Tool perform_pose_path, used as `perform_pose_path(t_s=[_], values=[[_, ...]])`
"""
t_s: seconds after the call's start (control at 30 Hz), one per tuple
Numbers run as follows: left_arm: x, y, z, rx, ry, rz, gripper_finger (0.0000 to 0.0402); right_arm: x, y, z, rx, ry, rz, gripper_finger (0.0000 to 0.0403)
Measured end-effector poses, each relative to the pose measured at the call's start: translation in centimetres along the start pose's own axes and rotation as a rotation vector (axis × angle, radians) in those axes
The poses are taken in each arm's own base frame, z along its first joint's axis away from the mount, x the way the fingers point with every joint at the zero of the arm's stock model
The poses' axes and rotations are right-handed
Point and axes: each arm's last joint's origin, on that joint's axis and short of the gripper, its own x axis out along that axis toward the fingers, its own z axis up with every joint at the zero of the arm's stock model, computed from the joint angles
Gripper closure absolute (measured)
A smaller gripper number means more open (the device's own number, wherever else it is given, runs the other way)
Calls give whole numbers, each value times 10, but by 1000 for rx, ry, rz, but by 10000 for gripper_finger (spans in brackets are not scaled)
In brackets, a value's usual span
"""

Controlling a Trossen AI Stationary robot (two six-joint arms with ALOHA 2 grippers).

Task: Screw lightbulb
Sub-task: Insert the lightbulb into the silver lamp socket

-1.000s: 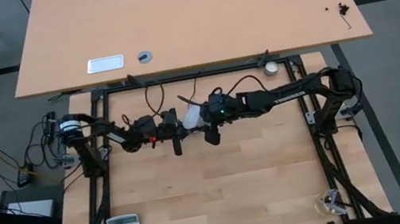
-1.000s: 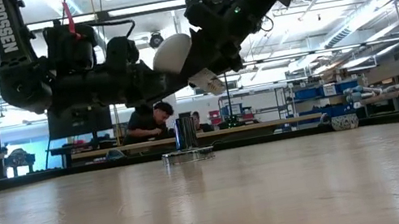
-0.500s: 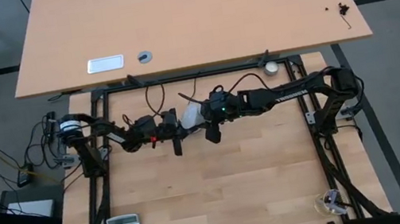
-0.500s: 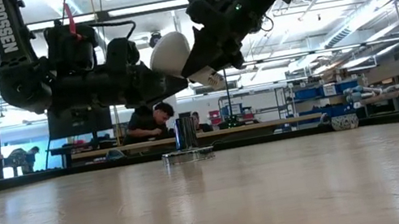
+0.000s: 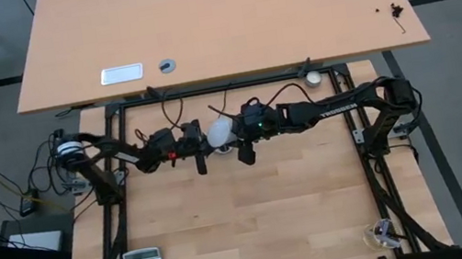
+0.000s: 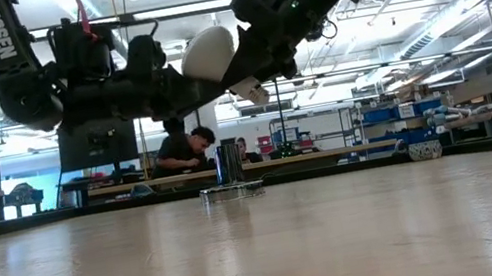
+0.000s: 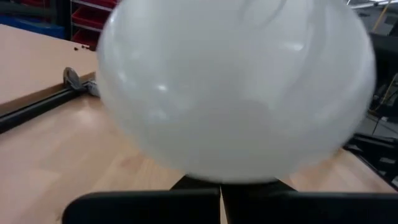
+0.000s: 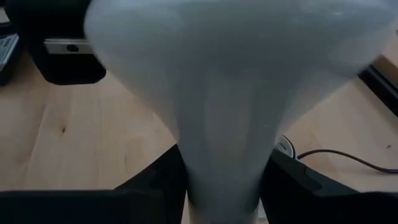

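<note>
Since a second ago both arms have risen slightly — my right gripper (image 5: 231, 139) clamps the lightbulb (image 5: 218, 132) by its neck (dome toward the closed left gripper (image 5: 197, 144)), raised above the table (image 5: 253, 210).

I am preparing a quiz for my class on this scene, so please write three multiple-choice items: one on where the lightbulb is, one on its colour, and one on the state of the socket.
1. Where is the lightbulb?
A. lying on the table
B. up in the air above the table
C. inside the socket

2. What colour is the lightbulb?
A. white
B. red
C. blue

3. The socket is:
A. tipped over
B. upright with a bulb in it
C. upright and empty

Key: 1 B, the low view shows it high over the wood; 2 A, its dome is frosted white; 3 C, it stands alone on its round base.
</note>
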Motion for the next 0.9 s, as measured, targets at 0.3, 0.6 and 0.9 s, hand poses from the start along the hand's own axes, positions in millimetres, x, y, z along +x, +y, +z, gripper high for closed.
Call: perform_pose_path(t_s=[0.3,0.6,0.9], values=[[-9,-3,18,41,35,15,402,0,1,1,2,-15,26,235],[-16,-6,33,120,29,49,402,0,0,5,-12,-60,31,235],[-24,22,22,123,180,312,402,3,-11,1,-22,-159,38,235]])
